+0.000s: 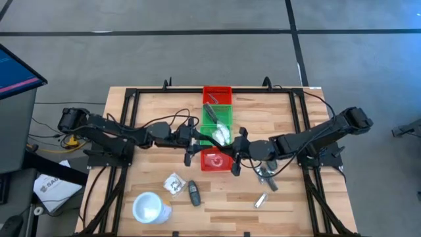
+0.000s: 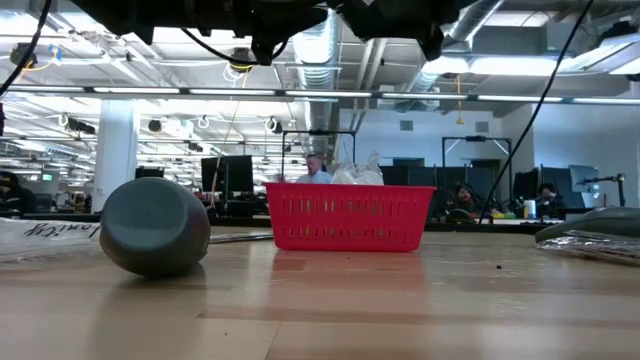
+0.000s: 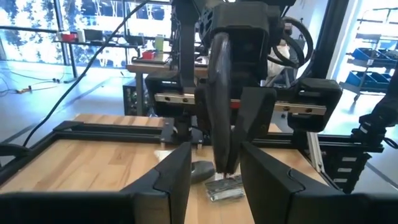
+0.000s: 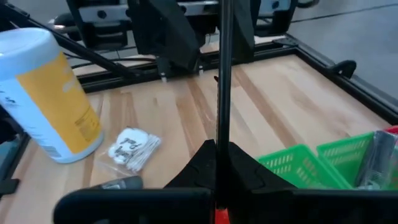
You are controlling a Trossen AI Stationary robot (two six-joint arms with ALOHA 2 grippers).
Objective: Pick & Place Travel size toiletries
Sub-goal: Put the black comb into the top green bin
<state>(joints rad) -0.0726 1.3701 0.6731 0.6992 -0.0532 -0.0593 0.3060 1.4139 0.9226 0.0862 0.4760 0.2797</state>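
The right gripper (image 1: 235, 150) is squeezing shut on a thin black piece (image 3: 221, 106). It is holding the piece standing up in the air, over the place where the green bin (image 1: 212, 113) is meeting the near red bin (image 1: 214, 160).

The left gripper (image 3: 214, 168) is reaching in from the other side. Its 2 fingers (image 3: 177, 180) are sitting partly open, 1 on each side of the black piece, and they are not pinching it. It looks like the 2 arms are getting ready to pass the piece from one to the other, so the right one is keeping it steady.

A clear packet (image 1: 221, 135) is lying in the green bin. More small things are waiting on the table (image 1: 309, 210): another clear packet (image 1: 175, 183), a black bar (image 1: 193, 193) and a silver tube (image 1: 261, 199). The white tub (image 1: 150, 207) is lying near them.
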